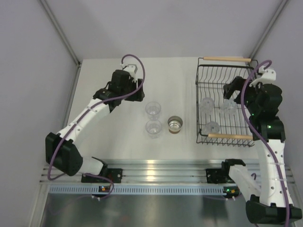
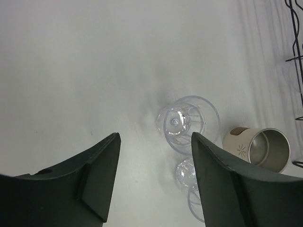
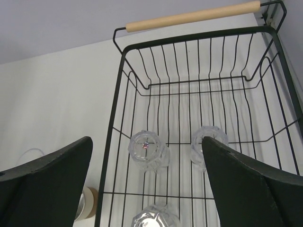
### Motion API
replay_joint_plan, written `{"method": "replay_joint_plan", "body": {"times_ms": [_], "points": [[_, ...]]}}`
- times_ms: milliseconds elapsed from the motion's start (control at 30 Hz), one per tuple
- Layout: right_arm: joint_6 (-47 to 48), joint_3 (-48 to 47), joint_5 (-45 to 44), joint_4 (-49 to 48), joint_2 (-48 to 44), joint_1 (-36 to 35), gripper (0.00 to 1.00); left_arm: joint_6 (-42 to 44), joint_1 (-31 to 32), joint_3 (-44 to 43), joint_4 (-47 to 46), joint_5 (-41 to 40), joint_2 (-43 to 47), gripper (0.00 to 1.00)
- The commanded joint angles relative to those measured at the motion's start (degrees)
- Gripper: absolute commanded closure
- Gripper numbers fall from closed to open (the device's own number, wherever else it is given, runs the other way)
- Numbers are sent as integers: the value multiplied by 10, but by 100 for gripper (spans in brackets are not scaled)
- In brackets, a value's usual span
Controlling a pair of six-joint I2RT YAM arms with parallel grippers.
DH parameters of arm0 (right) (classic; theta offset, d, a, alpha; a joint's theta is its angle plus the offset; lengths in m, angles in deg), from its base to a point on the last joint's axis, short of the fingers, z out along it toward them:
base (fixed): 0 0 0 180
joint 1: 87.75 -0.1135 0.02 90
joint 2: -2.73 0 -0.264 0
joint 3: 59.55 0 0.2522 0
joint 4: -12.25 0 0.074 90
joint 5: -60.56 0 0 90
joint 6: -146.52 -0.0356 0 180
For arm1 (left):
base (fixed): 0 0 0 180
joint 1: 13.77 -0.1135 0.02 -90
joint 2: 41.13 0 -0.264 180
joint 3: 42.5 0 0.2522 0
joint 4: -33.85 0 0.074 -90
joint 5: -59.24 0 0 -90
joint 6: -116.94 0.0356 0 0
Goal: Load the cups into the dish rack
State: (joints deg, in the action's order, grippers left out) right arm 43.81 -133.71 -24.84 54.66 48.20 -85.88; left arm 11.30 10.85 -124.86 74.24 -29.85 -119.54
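The black wire dish rack with wooden bar handles stands at the right. Three clear cups sit upside down inside it; they also show in the right wrist view. Two clear cups stand upright mid-table, one behind the other. The silver cup with the tan outside stands next to the nearer one. My left gripper is open and empty, just behind and to the left of the far clear cup. My right gripper is open and empty above the rack's floor.
The left wrist view shows the second clear cup partly behind my right finger, the silver cup and the rack's wire edge. The right wrist view shows the silver cup outside the rack's left wall. Grey walls enclose the table.
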Motion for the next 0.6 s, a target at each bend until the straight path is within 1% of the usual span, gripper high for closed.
{"method": "replay_joint_plan", "body": {"times_ms": [0,233,567], "points": [[20,5,-5,5,-13,-6,1,7,10,-37,1,-60,-24,33],[23,25,5,5,-17,-6,1,4,24,-50,2,-64,-87,32],[25,29,10,7,-12,-6,1,-1,61,-40,2,-70,-126,32]]}}
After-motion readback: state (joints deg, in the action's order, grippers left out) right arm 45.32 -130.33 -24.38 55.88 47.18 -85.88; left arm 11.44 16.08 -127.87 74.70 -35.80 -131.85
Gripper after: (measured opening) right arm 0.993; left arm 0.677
